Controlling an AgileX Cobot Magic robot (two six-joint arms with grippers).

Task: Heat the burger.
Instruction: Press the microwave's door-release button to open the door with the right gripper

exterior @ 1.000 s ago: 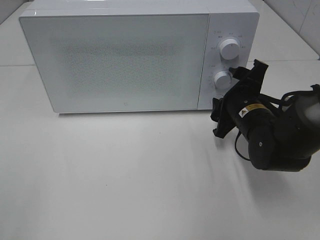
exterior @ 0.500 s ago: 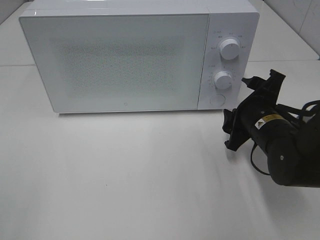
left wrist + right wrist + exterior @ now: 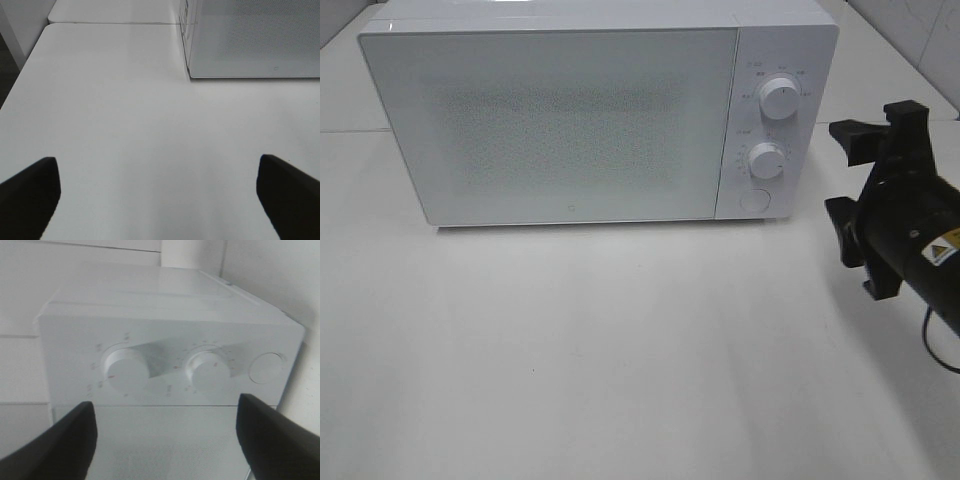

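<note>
A white box-shaped microwave oven point(image 3: 570, 120) fills the upper left and centre of the high view, its speckled door shut, standing on a plain white tabletop point(image 3: 620, 350). Its panel at upper right carries a round white upper dial point(image 3: 779, 97) and lower dial point(image 3: 767, 160) above a round push button point(image 3: 753, 200). The black right gripper point(image 3: 848, 175) hangs at the right edge, clear of the panel, fingers spread on nothing. The left gripper point(image 3: 160, 200) is spread wide over bare tabletop. The burger shows in no view, and the shut door blocks any look inside, so its place relative to either gripper cannot be told
</note>
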